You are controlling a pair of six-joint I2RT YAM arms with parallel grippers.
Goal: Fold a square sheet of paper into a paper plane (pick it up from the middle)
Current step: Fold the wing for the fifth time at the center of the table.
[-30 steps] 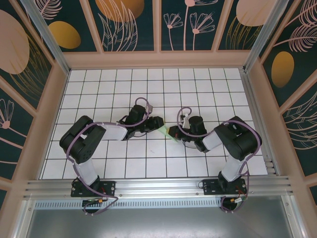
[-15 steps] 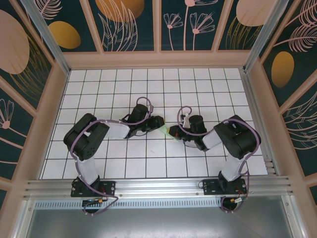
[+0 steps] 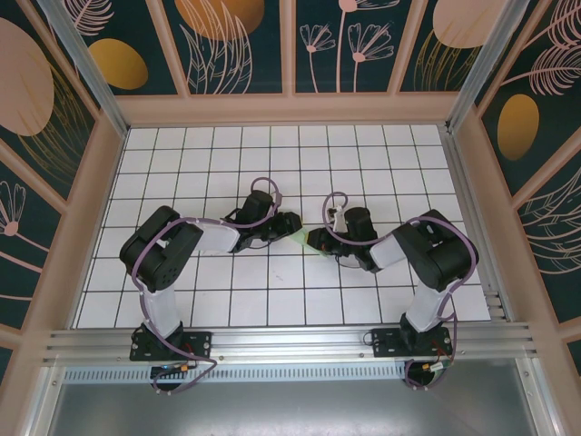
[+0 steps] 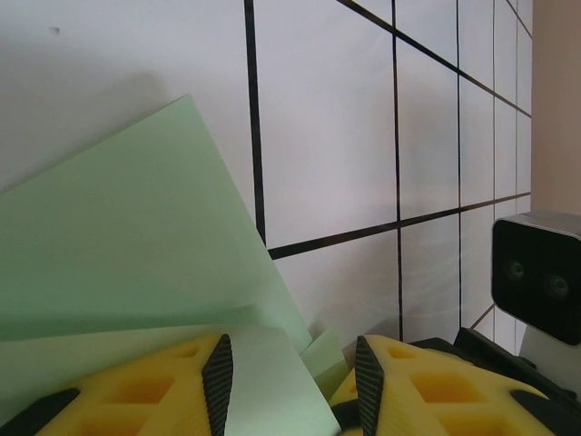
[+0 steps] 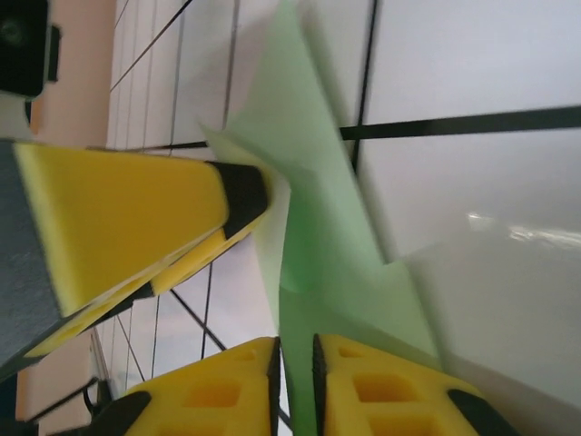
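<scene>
The square sheet of paper [image 3: 300, 238], pale mint green and folded into layers, hangs between both grippers near the table's middle. My left gripper [image 3: 292, 229] comes at it from the left. In the left wrist view its jaws [image 4: 289, 363] stand apart, and the folded paper [image 4: 136, 227] spans from one pad to the other. My right gripper [image 3: 313, 240] faces it from the right. Its jaws [image 5: 297, 363] stand a narrow slit apart, with a green fold [image 5: 327, 227] running between them. The left gripper's black-tipped fingers [image 5: 241, 195] touch the paper's edge.
The white tiled table [image 3: 272, 154] has wooden walls on three sides. The arm bases stand on the metal rail [image 3: 290, 343] at the near edge. The right wrist's camera housing [image 4: 540, 272] sits close to the left gripper's right finger.
My right gripper's jaws have parted slightly from shut. The two grippers have drawn closer together, and less of the green paper shows from above.
</scene>
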